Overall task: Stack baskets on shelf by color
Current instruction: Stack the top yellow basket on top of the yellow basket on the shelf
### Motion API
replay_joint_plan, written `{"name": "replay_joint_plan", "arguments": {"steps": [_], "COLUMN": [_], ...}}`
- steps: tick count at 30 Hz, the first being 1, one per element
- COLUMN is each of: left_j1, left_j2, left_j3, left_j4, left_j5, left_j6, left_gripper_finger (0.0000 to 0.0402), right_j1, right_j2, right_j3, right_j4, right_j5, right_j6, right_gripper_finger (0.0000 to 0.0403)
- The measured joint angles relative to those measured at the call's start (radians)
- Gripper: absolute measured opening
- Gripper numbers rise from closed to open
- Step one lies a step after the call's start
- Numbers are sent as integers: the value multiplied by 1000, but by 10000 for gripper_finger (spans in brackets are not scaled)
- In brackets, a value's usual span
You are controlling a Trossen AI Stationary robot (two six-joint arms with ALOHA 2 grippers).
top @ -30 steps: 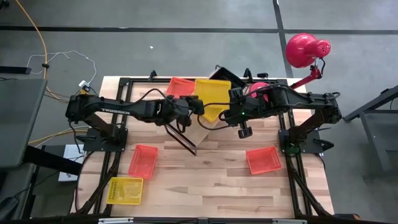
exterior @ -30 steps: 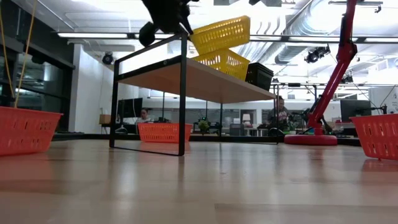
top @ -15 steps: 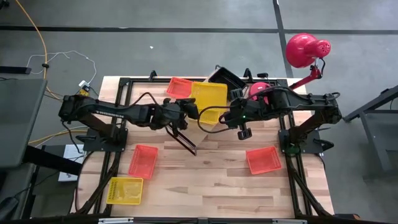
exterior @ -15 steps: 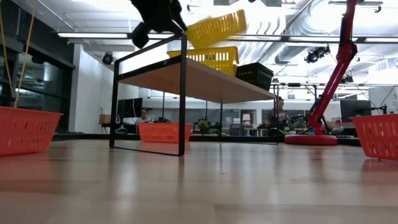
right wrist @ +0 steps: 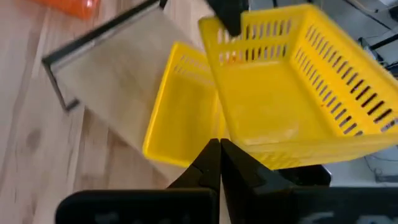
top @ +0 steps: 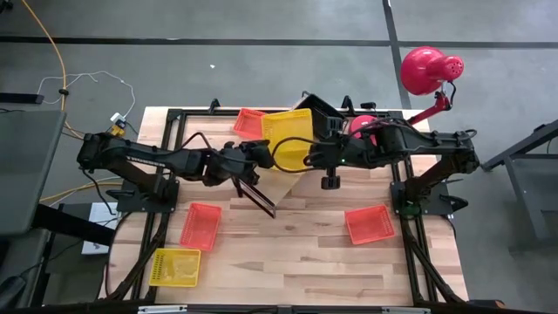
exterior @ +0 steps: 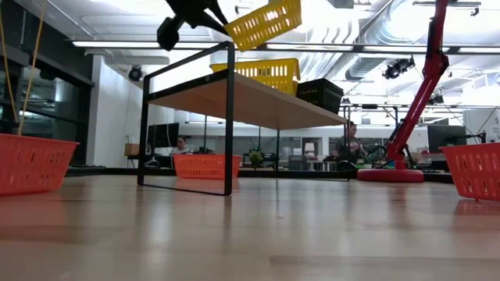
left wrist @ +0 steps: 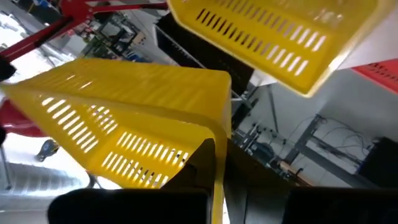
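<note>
A yellow basket (exterior: 266,22) hangs tilted above the shelf (exterior: 234,97), between my two shut grippers. My left gripper (top: 263,154) is at its left end and my right gripper (right wrist: 217,144) at the opposite end. A second yellow basket (exterior: 269,72) and a black basket (exterior: 320,92) rest by their bottoms on the shelf board. Two orange baskets (top: 201,225) (top: 368,224) and another yellow one (top: 174,266) lie on the tabletop. A third orange basket (top: 251,122) lies at the far side. My left gripper pinches the lifted basket's rim at a corner (left wrist: 216,146) between its two fingers, coming level from the table's left. The basket is clear of the one below, its far end raised. My right gripper's shut fingertips meet that basket's opposite corner (right wrist: 225,134), slanting down from the right. The fingers hide what lies between them.
The shelf's black wire frame (top: 258,197) stands at its near end, toward the table's middle. A red lamp (top: 429,70) stands at the far right corner, its base (exterior: 391,173) on the table. People sit in the room beyond the table.
My left gripper has moved toward the table's left edge and slightly up, rolling. My right gripper has turned and moved slightly, also upward. The held yellow basket has risen clear of the lower yellow one and shifted left, still tilted. The lower basket now sits level on the shelf.
</note>
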Motion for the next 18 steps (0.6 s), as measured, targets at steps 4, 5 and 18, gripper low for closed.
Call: {"name": "replay_joint_plan", "arguments": {"steps": [4, 5, 18], "left_j1": [-3, -3, -17], "left_j2": [0, 0, 1], "left_j3": [0, 0, 0], "left_j4": [-79, -106, -275], "left_j5": [3, 6, 103], "left_j6": [-70, -94, -193], "left_gripper_finger": [0, 0, 0], "right_j1": [16, 21, 54], "right_j2": [0, 0, -51], "right_j3": [0, 0, 0], "right_j4": [58, 71, 93], "right_j5": [6, 7, 148], "right_j6": [2, -2, 6], "right_gripper_finger": [0, 0, 0]}}
